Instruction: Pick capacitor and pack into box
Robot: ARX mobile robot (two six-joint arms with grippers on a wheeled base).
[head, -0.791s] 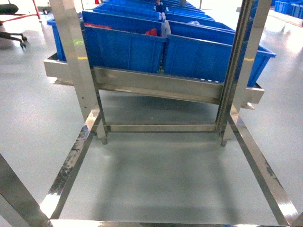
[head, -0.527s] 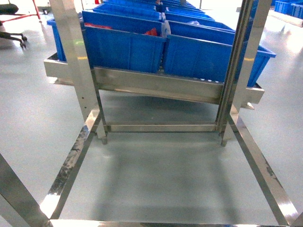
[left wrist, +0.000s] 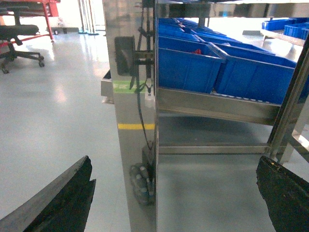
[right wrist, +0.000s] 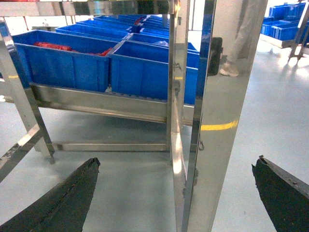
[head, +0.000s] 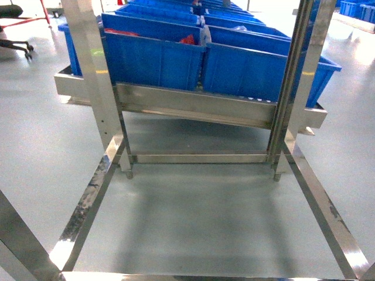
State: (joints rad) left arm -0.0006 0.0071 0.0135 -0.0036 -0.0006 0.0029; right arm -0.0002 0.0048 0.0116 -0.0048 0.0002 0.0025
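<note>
No capacitor can be made out in any view, and the box is out of view. My left gripper (left wrist: 175, 166) is open, its dark fingers (left wrist: 67, 198) spread wide with nothing between them. It hangs in front of a steel rack post (left wrist: 130, 121). My right gripper (right wrist: 178, 162) is open and empty too, facing another rack post (right wrist: 222, 116). Neither gripper shows in the head view.
A stainless steel rack (head: 193, 108) holds several large blue crates (head: 152, 55); some hold red items (head: 187, 40) too small to identify. Steel floor rails (head: 88, 205) frame grey floor. A grey reflection shows in the post's face. An office chair (left wrist: 19, 38) stands far left.
</note>
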